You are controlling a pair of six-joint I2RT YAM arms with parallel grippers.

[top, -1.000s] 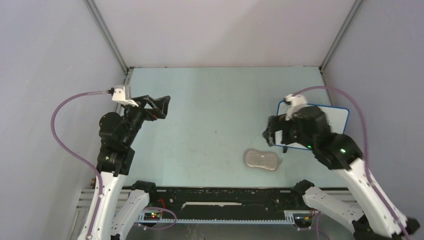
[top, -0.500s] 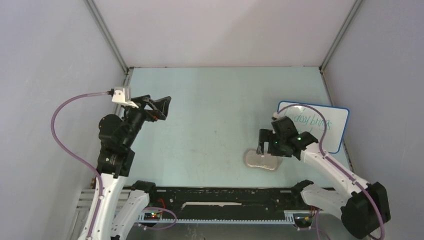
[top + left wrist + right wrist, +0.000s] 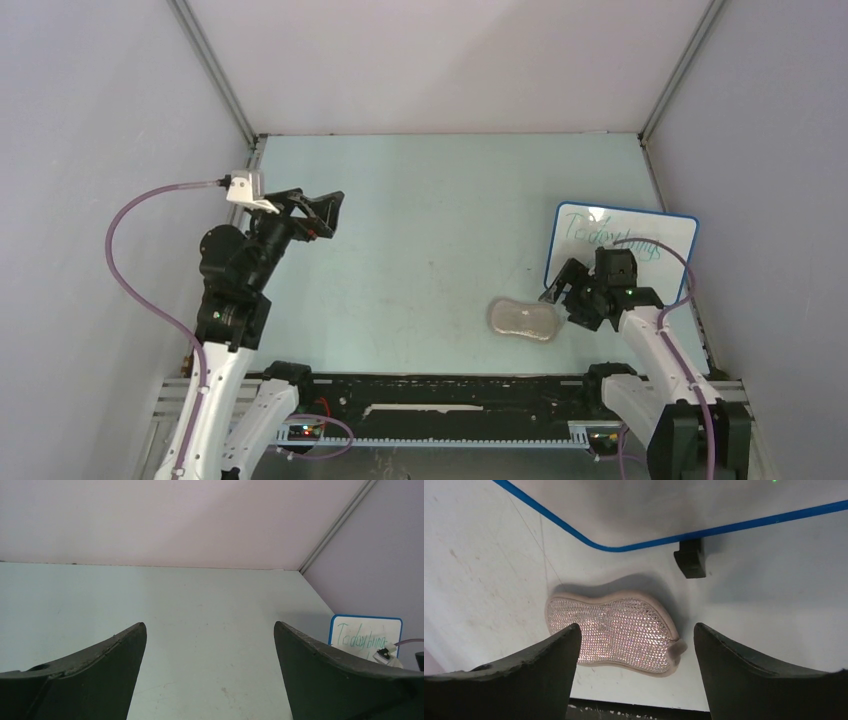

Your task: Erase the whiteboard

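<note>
The whiteboard (image 3: 640,228) lies at the right of the table, blue-rimmed, with green handwriting across it; it also shows in the left wrist view (image 3: 365,632) and as a glossy blue-edged corner (image 3: 664,510) in the right wrist view. A grey-beige sponge pad (image 3: 522,320) lies flat just left of the board's near corner. My right gripper (image 3: 566,298) hangs low at that corner, open, with the sponge pad (image 3: 614,630) on the table below and ahead of its spread fingers, untouched. My left gripper (image 3: 325,212) is held up at the left, open and empty.
One black foot (image 3: 690,560) of the board sits just beyond the sponge. A black rail (image 3: 450,385) runs along the table's near edge, close in front of the sponge. Enclosure walls close in the back and both sides.
My right arm has pulled back from over the board toward the near edge and come down beside the sponge, uncovering the green writing. Its jaws have narrowed a little. The left arm has stayed still.
</note>
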